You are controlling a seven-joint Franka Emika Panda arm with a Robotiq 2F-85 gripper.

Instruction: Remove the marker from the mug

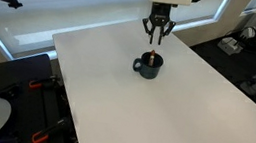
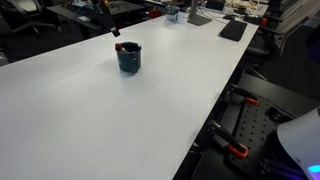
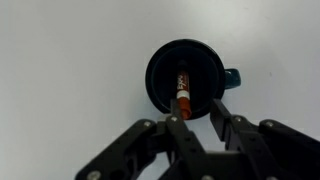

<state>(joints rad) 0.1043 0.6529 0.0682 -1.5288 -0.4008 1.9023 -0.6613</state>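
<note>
The dark blue-black mug (image 3: 188, 62) stands upright on the white table (image 1: 162, 117), its handle at the right in the wrist view. It shows in both exterior views (image 1: 149, 68) (image 2: 129, 58). The reddish-orange marker (image 3: 184, 90) leans inside it, its upper end at the mug's rim. My gripper (image 3: 195, 106) hangs straight above the mug (image 1: 154, 43), open, with its fingers above the marker's upper end. The marker is not clamped.
The table's edges run close on both long sides. Past them are black clamps and stands (image 2: 236, 150). A dark flat device (image 2: 232, 30) and small items lie at the table's far end. Office clutter stands beyond the table.
</note>
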